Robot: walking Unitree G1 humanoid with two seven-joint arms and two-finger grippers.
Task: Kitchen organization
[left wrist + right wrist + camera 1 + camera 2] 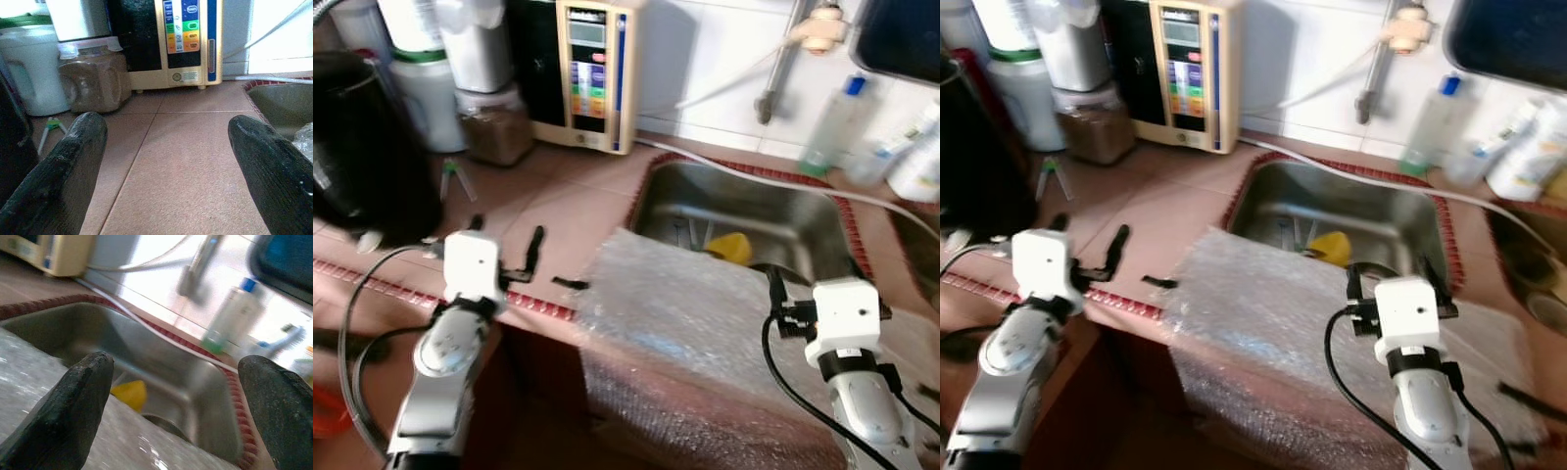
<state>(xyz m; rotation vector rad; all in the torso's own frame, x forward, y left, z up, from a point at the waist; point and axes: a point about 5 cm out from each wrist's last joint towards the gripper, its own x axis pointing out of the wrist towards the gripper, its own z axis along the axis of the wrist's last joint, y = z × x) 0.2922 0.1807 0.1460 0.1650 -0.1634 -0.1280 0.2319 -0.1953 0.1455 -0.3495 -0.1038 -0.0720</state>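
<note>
A sheet of bubble wrap (695, 323) lies over the counter's front edge and the near rim of the steel sink (803, 220). A yellow object (732, 247) sits in the sink just beyond the wrap. My right gripper (1391, 274) hovers open above the wrap's right part, pointing at the sink; its fingers (73, 411) frame the yellow object (129, 394). My left gripper (506, 240) is open and empty above the brown tiled counter (578, 196), left of the wrap. A small black piece (570, 283) lies on the counter beside it.
Along the back wall stand a cream microwave oven (592, 73), a jar of brown powder (93, 78), a white jug (426, 98) and a black appliance (362, 147). A tap (783, 59), a white hose and bottles (832, 122) are behind the sink.
</note>
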